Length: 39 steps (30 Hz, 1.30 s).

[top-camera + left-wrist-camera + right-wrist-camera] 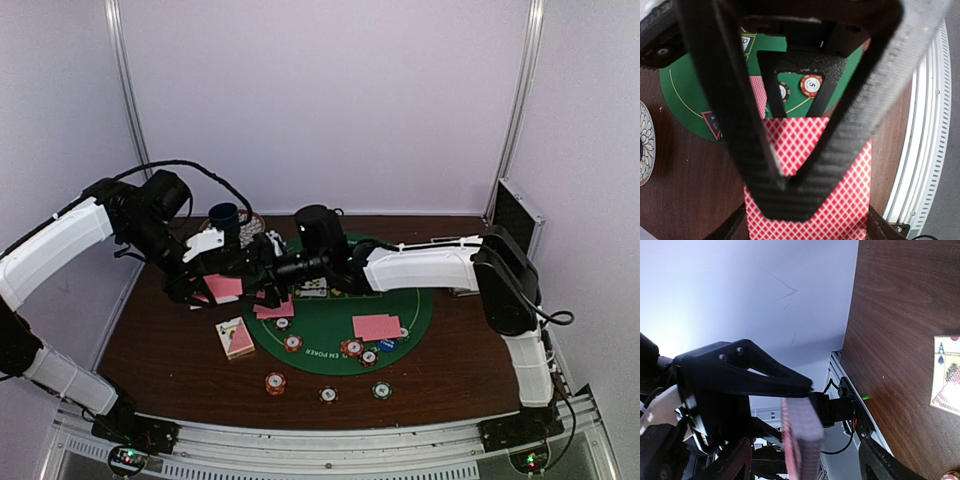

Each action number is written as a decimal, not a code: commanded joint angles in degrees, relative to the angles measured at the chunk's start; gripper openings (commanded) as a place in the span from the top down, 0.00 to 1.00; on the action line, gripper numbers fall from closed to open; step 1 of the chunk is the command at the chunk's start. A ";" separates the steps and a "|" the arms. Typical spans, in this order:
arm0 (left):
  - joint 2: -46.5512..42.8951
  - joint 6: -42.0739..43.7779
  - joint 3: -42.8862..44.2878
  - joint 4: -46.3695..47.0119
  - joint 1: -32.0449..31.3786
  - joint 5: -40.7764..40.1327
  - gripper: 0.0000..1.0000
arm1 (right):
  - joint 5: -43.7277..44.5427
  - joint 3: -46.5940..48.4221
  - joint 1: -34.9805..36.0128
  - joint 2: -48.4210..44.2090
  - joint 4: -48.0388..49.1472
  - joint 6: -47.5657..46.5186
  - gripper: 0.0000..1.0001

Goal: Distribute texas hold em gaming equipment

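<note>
"EM POKER" curves along the near edge of the green mat [320,335]. A "5" sits in the middle of an orange, white-striped chip [811,86], and an "A" over a spade marks the ace [946,382].

At left, the left gripper [215,290] is clamped on the deck [224,288], held over the table [160,350] at the mat's left edge. In its wrist view the right gripper's black frame is over the deck's back. That back is a red-and-white diamond lattice, which reads pink from above. In the same view the patterned saucer [644,142] shows at the left border, and the marker [712,126], black with a red edge, lies on the mat. The dark blue cup [224,217] stands behind the gripper. A card box lies on the wood in front of the deck, with the ace and a pink card back printed on its top.

The right gripper [268,285] points in from the right with its jaws apart. Its wrist view shows the deck's edge between them, not visibly touched. Beneath it on the mat lie pink cards [273,310], and further right a pink pair [377,327] with a blue button [388,345] just in front. Several striped mat chips [351,348] sit on the mat's near part. Three loose chips [328,395] lie on the wood in front of it.

The table is dark brown wood. The walls [320,100] are pale lilac with metal posts [125,100]. The case [515,215] stands at the far right.
</note>
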 commanded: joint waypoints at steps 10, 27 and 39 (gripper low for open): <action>-1.08 0.01 1.45 0.88 0.15 1.51 1.00 | -1.44 9.45 1.86 6.51 -2.61 -0.18 0.25; -1.45 0.00 1.46 0.90 0.15 1.68 1.00 | -1.80 1.50 -0.36 0.83 -5.96 -4.41 0.32; -1.56 0.09 1.17 0.92 0.15 1.36 1.00 | -2.16 0.04 -0.75 -3.27 -6.11 -5.15 0.39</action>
